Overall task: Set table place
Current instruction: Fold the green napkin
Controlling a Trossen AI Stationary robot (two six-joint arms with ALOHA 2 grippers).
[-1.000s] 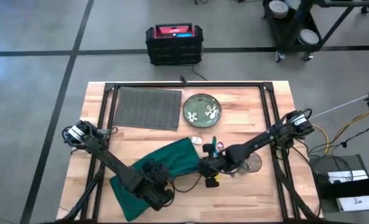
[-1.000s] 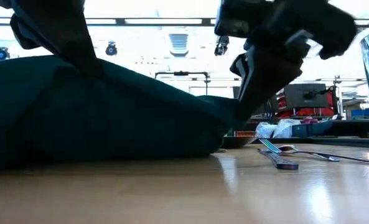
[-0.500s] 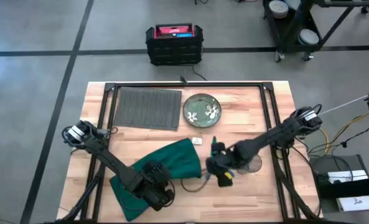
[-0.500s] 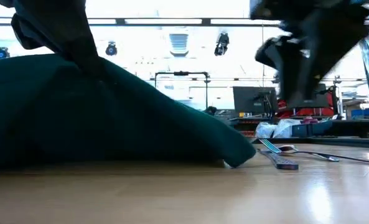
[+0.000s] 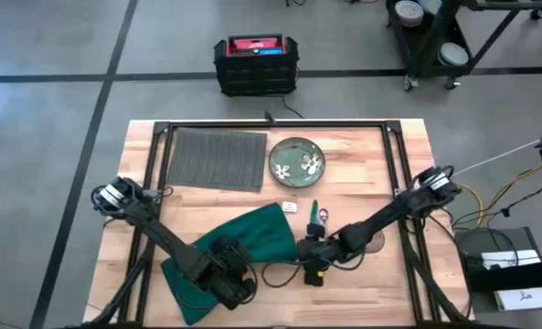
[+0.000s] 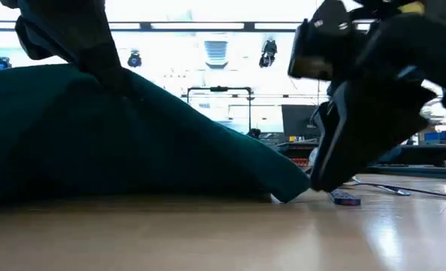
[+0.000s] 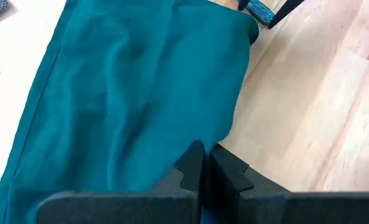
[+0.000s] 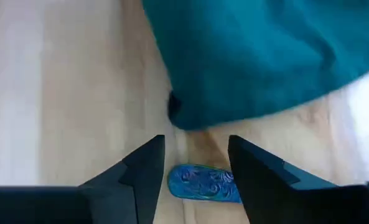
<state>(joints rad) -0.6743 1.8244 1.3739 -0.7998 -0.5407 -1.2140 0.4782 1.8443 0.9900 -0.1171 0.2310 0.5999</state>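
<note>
right now you're on the napkin (image 5: 239, 245): left gripper (image 7: 203, 171) pinches its edge, right gripper (image 8: 193, 165) hangs apart near its corner. next, grab that corner; the place (image 5: 216, 157) sits bare across the table (image 5: 380, 174).

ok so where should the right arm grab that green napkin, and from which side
Probably the loose corner of the napkin nearest the right gripper: it pokes out flat on the table. Come down from above with the open jaws straddling it. The left gripper already pinches an edge running from that corner.
</note>
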